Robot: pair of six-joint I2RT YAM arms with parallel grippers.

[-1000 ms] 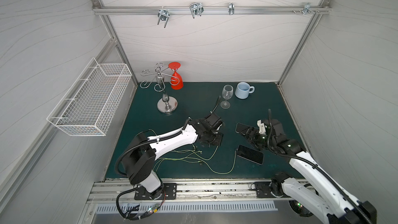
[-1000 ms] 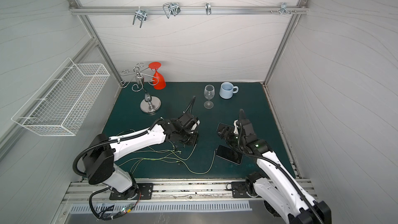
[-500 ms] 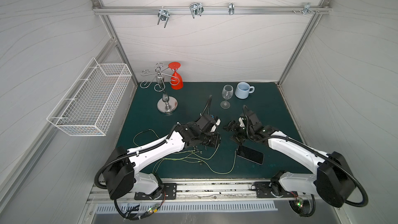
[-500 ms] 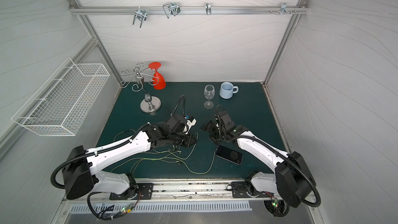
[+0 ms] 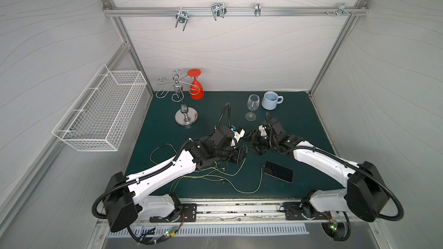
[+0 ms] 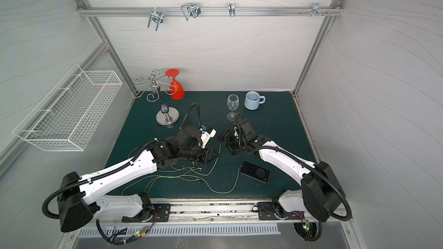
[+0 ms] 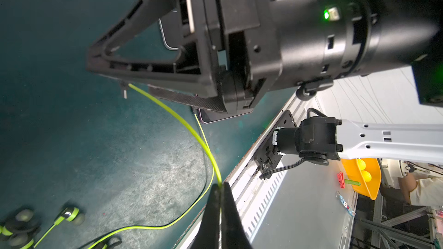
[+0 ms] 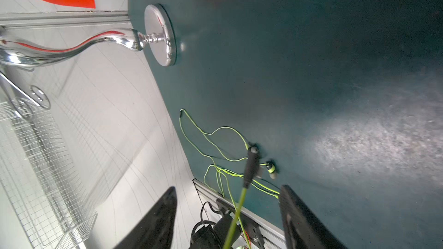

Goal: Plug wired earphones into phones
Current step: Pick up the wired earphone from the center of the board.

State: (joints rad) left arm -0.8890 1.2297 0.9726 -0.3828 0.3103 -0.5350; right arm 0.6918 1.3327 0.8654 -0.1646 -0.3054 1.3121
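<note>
- Step in hand: you were passing the second set's plug from one arm to the other, ahead of insertion.
- The left pincer (image 7: 220,186) was fully closed on the yellow-green cord (image 7: 172,113) a short way behind the plug (image 8: 251,164). It held the plug up between the two arms, near the middle of the desk (image 5: 299,120).
- The right pincer (image 8: 227,188) stood open with one finger on either side of the plug. It touched neither plug nor cord and held nothing.
- One phone (image 5: 278,171) lay flat at the near right of the desk. The other set's cord (image 5: 261,178) ran to its left end. That set was probably plugged in, though you could not confirm seating.
- The second phone (image 7: 170,34) showed only as an edge behind the right pincer. In both top views the pincer mostly covered it.
- The earbuds (image 7: 69,214) lay loose on the desk, left of centre.
- Next move, as judged: close the right pincer squarely on the plug's dark body, not on the cord. Release the left pincer only once the plug is firm. Then align the tip with the second phone's port.
</note>
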